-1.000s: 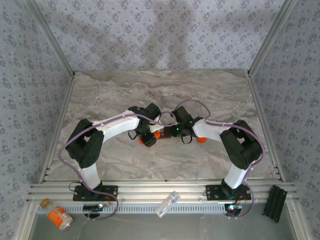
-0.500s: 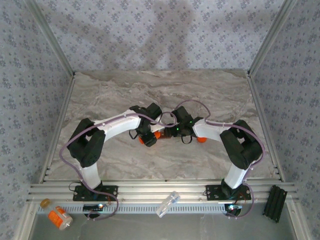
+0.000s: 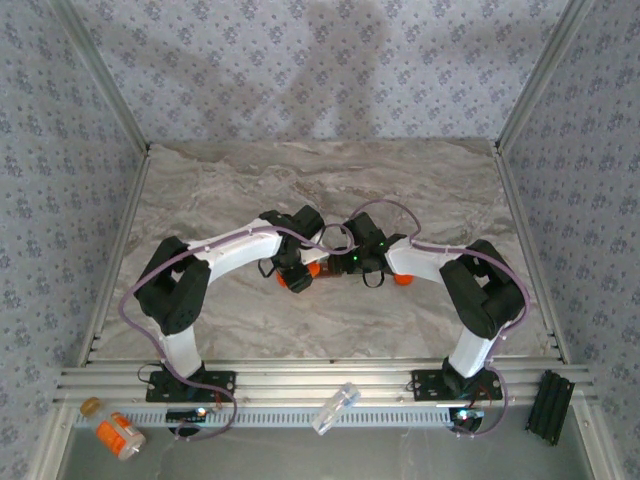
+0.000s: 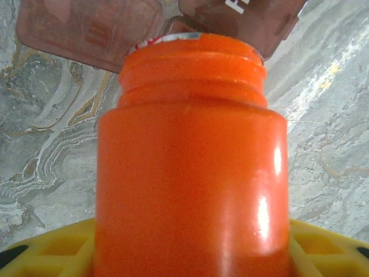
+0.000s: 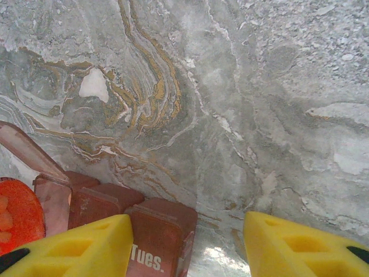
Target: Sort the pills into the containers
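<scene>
My left gripper point(image 4: 190, 254) is shut on an uncapped orange bottle point(image 4: 190, 173), which lies between its yellow fingers point(image 4: 52, 251). The bottle's mouth is tipped against the containers point(image 4: 86, 29), a dark red-brown pill box whose translucent lids stand open. In the right wrist view the box point(image 5: 158, 231) shows a "Tues." lid, with the bottle's mouth point(image 5: 17, 213) at the left edge and pale orange pieces inside it. My right gripper point(image 5: 187, 248) is open, its left finger over the box end and bare table under the rest of the gap. Both grippers point(image 3: 295, 265) point(image 3: 355, 260) meet mid-table.
A small orange round thing point(image 3: 403, 278) lies on the marble by the right arm. On the front ledge lie a white-capped labelled orange bottle point(image 3: 118, 433), a clear tube point(image 3: 335, 408) and a black block point(image 3: 550, 405). Patterned walls close three sides.
</scene>
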Action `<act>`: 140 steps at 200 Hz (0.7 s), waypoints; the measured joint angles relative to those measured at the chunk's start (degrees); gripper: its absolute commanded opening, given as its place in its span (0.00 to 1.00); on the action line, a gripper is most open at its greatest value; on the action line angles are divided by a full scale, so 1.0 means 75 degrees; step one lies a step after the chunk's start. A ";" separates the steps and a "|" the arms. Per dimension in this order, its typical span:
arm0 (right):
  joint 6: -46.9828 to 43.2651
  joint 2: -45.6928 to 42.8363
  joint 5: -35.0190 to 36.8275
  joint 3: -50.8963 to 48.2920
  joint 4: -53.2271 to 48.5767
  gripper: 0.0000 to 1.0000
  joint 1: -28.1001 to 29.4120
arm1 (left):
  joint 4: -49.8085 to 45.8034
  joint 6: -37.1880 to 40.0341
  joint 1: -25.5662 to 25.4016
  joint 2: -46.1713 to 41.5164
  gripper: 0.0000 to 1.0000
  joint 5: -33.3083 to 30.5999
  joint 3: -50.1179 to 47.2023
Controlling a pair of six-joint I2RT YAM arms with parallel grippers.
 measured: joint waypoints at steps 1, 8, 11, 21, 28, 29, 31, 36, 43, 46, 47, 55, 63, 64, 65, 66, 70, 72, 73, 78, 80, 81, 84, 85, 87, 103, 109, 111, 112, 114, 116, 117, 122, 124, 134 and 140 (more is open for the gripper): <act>0.0000 0.0000 0.0003 0.0000 0.0000 0.55 0.0000 | -0.0003 0.0003 0.0000 0.0003 0.00 0.0000 0.0003; 0.0000 0.0000 0.0000 0.0000 0.0000 0.55 0.0000 | -0.0038 0.0017 -0.0006 0.0026 0.00 -0.0003 0.0038; 0.0000 0.0000 -0.0003 0.0000 0.0000 0.55 0.0000 | -0.0052 0.0020 -0.0012 0.0038 0.00 -0.0003 0.0052; 0.0000 0.0003 -0.0012 0.0000 0.0000 0.55 0.0000 | -0.0099 0.0023 -0.0020 0.0079 0.00 -0.0026 0.0099; 0.0000 0.0003 -0.0015 0.0000 0.0000 0.55 0.0000 | -0.0105 0.0038 -0.0023 0.0087 0.00 -0.0035 0.0117; 0.0000 0.0003 -0.0015 0.0000 0.0000 0.55 0.0000 | -0.0105 0.0041 -0.0023 0.0090 0.00 -0.0035 0.0119; 0.0000 0.0006 -0.0017 0.0000 0.0000 0.55 0.0000 | -0.0108 0.0044 -0.0023 0.0093 0.00 -0.0038 0.0122; 0.0000 0.0006 -0.0017 0.0000 0.0000 0.55 0.0000 | -0.0117 0.0047 -0.0029 0.0102 0.00 -0.0055 0.0134; 0.0000 0.0006 -0.0020 0.0000 0.0006 0.55 0.0000 | -0.0140 0.0050 -0.0038 0.0119 0.00 -0.0076 0.0163; 0.0000 0.0006 -0.0020 0.0000 0.0006 0.55 0.0000 | -0.0140 0.0050 -0.0044 0.0122 0.00 -0.0085 0.0175; 0.0000 0.0006 -0.0020 0.0000 0.0006 0.55 0.0000 | -0.0143 0.0052 -0.0047 0.0122 0.00 -0.0087 0.0178; 0.0000 0.0009 -0.0020 0.0000 0.0009 0.55 0.0000 | -0.0146 0.0055 -0.0064 0.0131 0.00 -0.0117 0.0189; 0.0000 0.0012 -0.0023 0.0000 0.0015 0.55 0.0000 | -0.0163 0.0070 -0.0070 0.0137 0.00 -0.0137 0.0192; 0.0000 0.0012 -0.0023 0.0000 0.0015 0.55 0.0000 | -0.0166 0.0070 -0.0070 0.0137 0.00 -0.0140 0.0192; 0.0000 0.0012 -0.0023 0.0000 0.0015 0.55 0.0000 | -0.0169 0.0070 -0.0070 0.0137 0.00 -0.0143 0.0195; 0.0000 0.0015 -0.0023 0.0000 0.0017 0.55 0.0000 | -0.0169 0.0073 -0.0073 0.0137 0.00 -0.0143 0.0195; 0.0000 0.0015 -0.0026 0.0000 0.0017 0.55 0.0000 | -0.0175 0.0076 -0.0070 0.0143 0.00 -0.0143 0.0204; 0.0000 0.0015 -0.0026 0.0000 0.0017 0.55 0.0000 | -0.0184 0.0076 -0.0073 0.0152 0.00 -0.0146 0.0213; 0.0000 0.0015 -0.0026 0.0000 0.0017 0.55 0.0000 | -0.0189 0.0079 -0.0070 0.0152 0.00 -0.0146 0.0219; 0.0000 0.0015 -0.0026 0.0000 0.0017 0.55 0.0000 | -0.0201 0.0087 -0.0070 0.0166 0.00 -0.0149 0.0233; 0.0000 0.0015 -0.0026 0.0000 0.0017 0.55 0.0000 | -0.0201 0.0093 -0.0070 0.0169 0.00 -0.0149 0.0242; 0.0000 0.0015 -0.0029 0.0000 0.0017 0.55 0.0000 | -0.0204 0.0102 -0.0070 0.0172 0.00 -0.0149 0.0245; 0.0000 0.0015 -0.0035 0.0000 0.0017 0.55 0.0000 | -0.0207 0.0105 -0.0070 0.0181 0.00 -0.0149 0.0248; 0.0000 0.0015 -0.0038 0.0000 0.0017 0.55 0.0000 | -0.0207 0.0105 -0.0070 0.0181 0.00 -0.0149 0.0251; 0.0000 0.0015 -0.0044 0.0000 0.0020 0.55 0.0000 | -0.0210 0.0111 -0.0070 0.0184 0.00 -0.0149 0.0256; 0.0003 0.0017 -0.0050 0.0000 0.0023 0.55 0.0000 | -0.0236 0.0134 -0.0073 0.0224 0.00 -0.0169 0.0303; 0.0003 0.0020 -0.0050 0.0000 0.0026 0.55 0.0000 | -0.0248 0.0137 -0.0073 0.0239 0.00 -0.0172 0.0321; 0.0003 0.0020 -0.0050 0.0000 0.0029 0.55 0.0000 | -0.0248 0.0143 -0.0073 0.0245 0.00 -0.0175 0.0323; 0.0003 0.0020 -0.0050 0.0000 0.0029 0.55 0.0000 | -0.0251 0.0143 -0.0073 0.0245 0.00 -0.0178 0.0326; 0.0003 0.0020 -0.0052 0.0000 0.0032 0.55 0.0000 | -0.0251 0.0154 -0.0073 0.0251 0.00 -0.0178 0.0329; 0.0003 0.0020 -0.0052 0.0000 0.0035 0.55 0.0000 | -0.0256 0.0163 -0.0073 0.0251 0.00 -0.0184 0.0332; 0.0003 0.0020 -0.0052 0.0000 0.0035 0.55 0.0000 | -0.0259 0.0163 -0.0073 0.0254 0.00 -0.0187 0.0332; 0.0003 0.0023 -0.0052 0.0000 0.0041 0.55 0.0000 | -0.0274 0.0187 -0.0073 0.0265 0.00 -0.0204 0.0344; 0.0003 0.0023 -0.0055 0.0000 0.0044 0.55 0.0000 | -0.0280 0.0189 -0.0076 0.0268 0.00 -0.0207 0.0353; 0.0003 0.0032 -0.0076 0.0000 0.0052 0.55 0.0000 | -0.0289 0.0207 -0.0090 0.0286 0.00 -0.0245 0.0364; 0.0006 0.0032 -0.0076 0.0000 0.0055 0.55 0.0000 | -0.0303 0.0219 -0.0102 0.0291 0.00 -0.0274 0.0373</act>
